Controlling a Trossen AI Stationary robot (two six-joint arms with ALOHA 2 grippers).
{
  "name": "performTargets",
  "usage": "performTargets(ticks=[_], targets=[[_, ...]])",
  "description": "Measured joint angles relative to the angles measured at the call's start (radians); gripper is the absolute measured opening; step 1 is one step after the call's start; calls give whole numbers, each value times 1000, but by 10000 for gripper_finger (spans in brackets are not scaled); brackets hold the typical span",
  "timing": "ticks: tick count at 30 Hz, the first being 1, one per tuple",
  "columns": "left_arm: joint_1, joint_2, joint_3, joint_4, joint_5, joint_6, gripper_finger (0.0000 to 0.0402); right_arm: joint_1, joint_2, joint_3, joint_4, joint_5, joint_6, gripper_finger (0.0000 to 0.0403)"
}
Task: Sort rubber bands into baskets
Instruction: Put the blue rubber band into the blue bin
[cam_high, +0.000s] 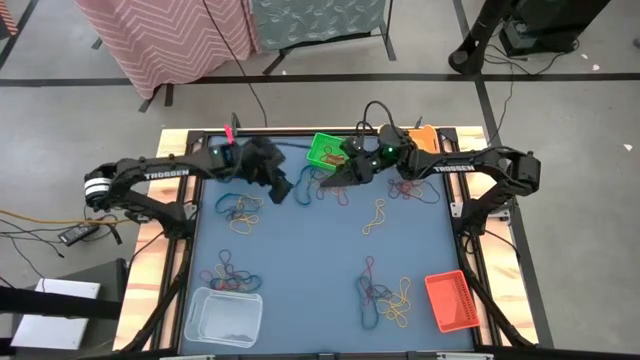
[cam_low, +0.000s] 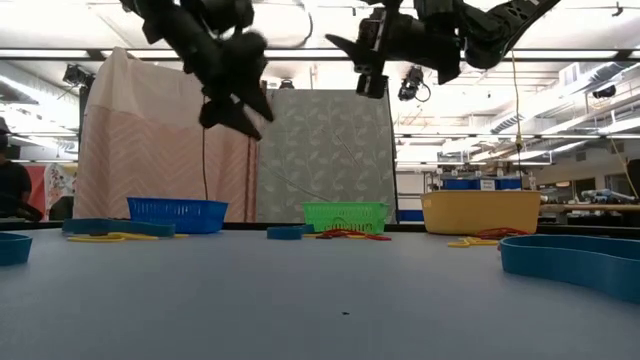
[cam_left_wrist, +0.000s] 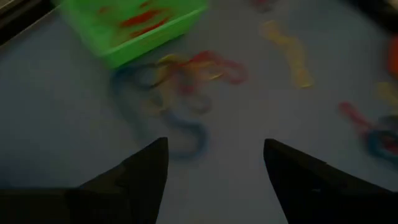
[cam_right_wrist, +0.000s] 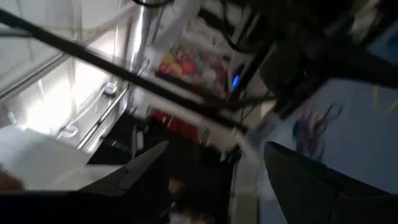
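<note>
Loose rubber bands lie in tangled heaps on the blue mat (cam_high: 300, 250), one heap (cam_left_wrist: 180, 81) just beside the green basket (cam_left_wrist: 134, 25), which has red bands inside. My left gripper (cam_left_wrist: 214, 168) hangs open and empty above the mat, slanting down toward that heap. My right gripper (cam_right_wrist: 214, 155) is open and empty too, held high and level near the green basket (cam_high: 325, 150). In the low view both grippers, left (cam_low: 238, 108) and right (cam_low: 345, 50), are well above the table.
A yellow-orange basket (cam_high: 425, 138) stands at the far right, a red-orange one (cam_high: 450, 300) at the near right, a clear white one (cam_high: 222, 315) at the near left, and a blue one (cam_low: 178, 213) at the far left. More band heaps (cam_high: 240, 210) (cam_high: 385, 300) dot the mat.
</note>
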Motion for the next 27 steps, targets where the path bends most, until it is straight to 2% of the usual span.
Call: performTargets(ticks=[4,10,13,16,21,25,27], targets=[[-50,0,-7,74,0,-5,266,75,0,0,-155,-71,18,260],[-25,-5,-7,86,-3,-7,266,261,0,0,-637,-77,-131,245],[-1,-7,-7,88,-5,1,266,361,0,0,-861,-5,-185,239],[22,-6,-7,87,9,37,266,455,0,0,-997,74,-183,234],[59,-6,-7,88,51,106,266,575,-1,0,-1023,251,-76,232],[83,-6,-7,88,59,134,266,626,-1,0,-1062,432,-10,232],[94,-6,-7,91,64,135,266,638,-1,0,-1091,489,13,232]])
